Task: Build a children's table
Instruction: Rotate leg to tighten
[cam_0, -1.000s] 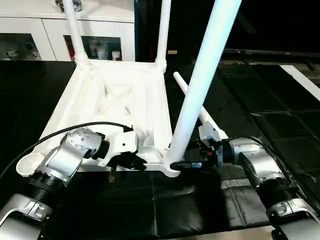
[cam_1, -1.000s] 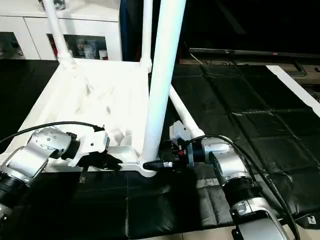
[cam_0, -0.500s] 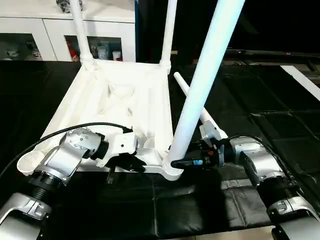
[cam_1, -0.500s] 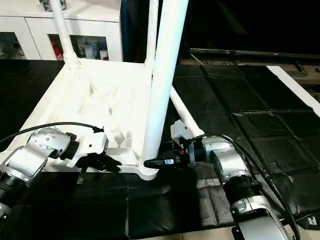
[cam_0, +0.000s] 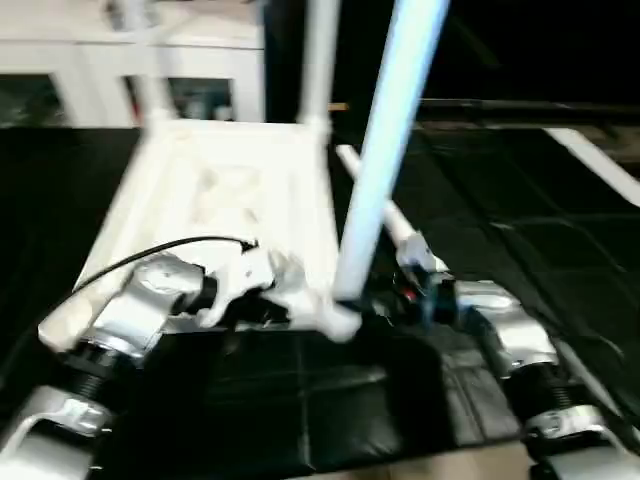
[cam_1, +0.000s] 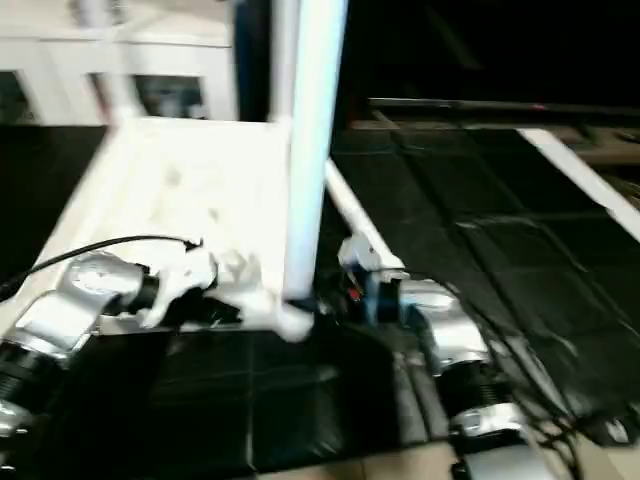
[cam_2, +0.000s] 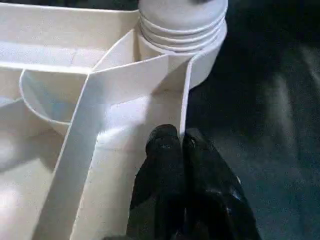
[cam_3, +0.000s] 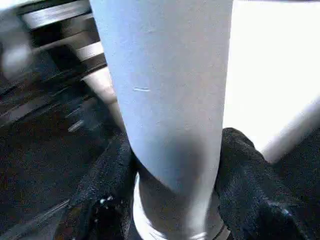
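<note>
The children's table (cam_0: 240, 190) lies upside down on the black mat (cam_0: 300, 400) so that its ribbed underside and corner sockets face up, which gives you open access for seating legs. 2 legs stand in the far corners, and a 3rd, the near-right leg (cam_0: 385, 150), rises from the near-right corner socket (cam_2: 200, 60). A 4th leg, the loose leg (cam_0: 375, 205), lies on the mat just right of the top, angled away from you, ready for the near-left socket, which looks unfilled. Your left gripper (cam_2: 175, 145) is pinched shut on the thin near edge wall of the top, just beside the near-right socket; this grip likely helps to turn the whole table on the mat. Your right gripper (cam_3: 172, 165) reaches in from the right and clasps the base of the near-right leg, 1 black finger (cam_3: 107, 170) on each side, jaws about half open around its round shaft, apparently to help turn the table.
</note>
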